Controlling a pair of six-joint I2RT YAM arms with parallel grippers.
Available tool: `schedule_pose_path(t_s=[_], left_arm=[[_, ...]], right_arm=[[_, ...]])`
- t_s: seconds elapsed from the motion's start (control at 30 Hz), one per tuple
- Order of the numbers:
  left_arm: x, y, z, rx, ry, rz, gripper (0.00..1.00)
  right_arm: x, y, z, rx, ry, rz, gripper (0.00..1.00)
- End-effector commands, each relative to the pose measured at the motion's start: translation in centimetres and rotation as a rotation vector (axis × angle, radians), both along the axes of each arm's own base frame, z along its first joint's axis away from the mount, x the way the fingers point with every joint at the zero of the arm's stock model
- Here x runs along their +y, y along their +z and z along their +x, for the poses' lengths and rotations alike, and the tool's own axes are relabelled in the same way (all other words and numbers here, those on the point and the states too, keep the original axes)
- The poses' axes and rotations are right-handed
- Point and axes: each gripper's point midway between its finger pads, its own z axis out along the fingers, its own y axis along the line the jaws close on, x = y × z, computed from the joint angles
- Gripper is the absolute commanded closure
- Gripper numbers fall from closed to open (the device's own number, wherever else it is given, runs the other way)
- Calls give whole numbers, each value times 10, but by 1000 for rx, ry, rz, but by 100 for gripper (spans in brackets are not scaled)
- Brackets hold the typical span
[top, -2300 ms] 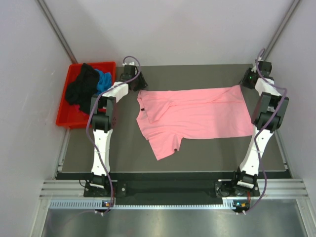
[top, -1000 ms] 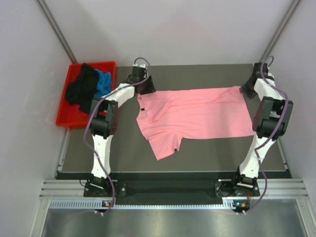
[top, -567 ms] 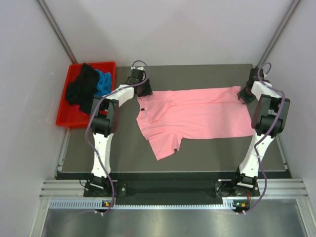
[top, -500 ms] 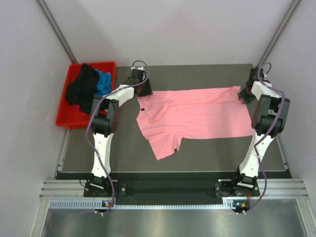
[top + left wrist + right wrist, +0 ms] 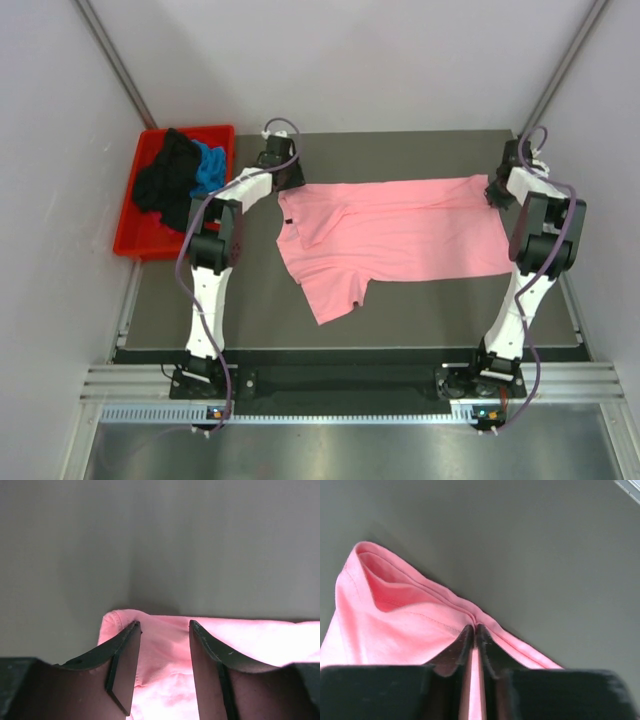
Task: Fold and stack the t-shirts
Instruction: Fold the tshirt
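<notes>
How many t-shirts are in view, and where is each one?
3. A pink t-shirt lies spread on the table; a black t-shirt and a blue t-shirt sit bunched in the red bin. More may be hidden underneath.

left gripper (image 5: 165, 626), right gripper (image 5: 474, 628) moved onto pink t-shirt (image 5: 400, 225) corners

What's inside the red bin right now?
A crumpled black shirt with a blue shirt beside it, piled at the far end of the red bin. Anything beneath them is covered, so I cannot tell.

White-and-black arms (image 5: 205, 292), purple cables (image 5: 281, 122)
</notes>
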Motion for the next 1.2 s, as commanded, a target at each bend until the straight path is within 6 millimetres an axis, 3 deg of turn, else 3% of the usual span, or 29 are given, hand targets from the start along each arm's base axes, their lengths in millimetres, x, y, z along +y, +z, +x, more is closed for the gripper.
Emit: schedule_pose_path(t_s=[0.0, 0.1, 0.23, 0.3, 0.43, 0.53, 0.67, 0.93, 0.97, 1.17], left_arm=[[21, -21, -4, 60, 35, 58, 50], [10, -9, -4, 54, -8, 12, 50], [-1, 24, -1, 8, -75, -24, 49], [3, 30, -2, 13, -76, -1, 49], [18, 39, -2, 3, -67, 91, 48], [23, 39, -3, 2, -69, 129, 48], [17, 33, -3, 7, -99, 105, 48], [23, 19, 2, 16, -77, 142, 48], [24, 18, 3, 14, -72, 145, 48], [33, 0, 5, 39, -29, 176, 48]], right_arm=[[-8, 8, -4, 5, 0, -56, 89], [-4, 18, 3, -11, 50, -51, 80], [4, 51, 21, -96, 150, -54, 70], [16, 63, 35, -166, 240, -25, 65], [34, 66, 53, -211, 419, -8, 60], [45, 62, 65, -231, 506, 22, 59], [49, 52, 75, -237, 528, 55, 61], [38, 48, 94, -231, 487, 29, 61], [35, 39, 95, -214, 477, 28, 61], [11, 14, 97, -134, 405, -17, 76]])
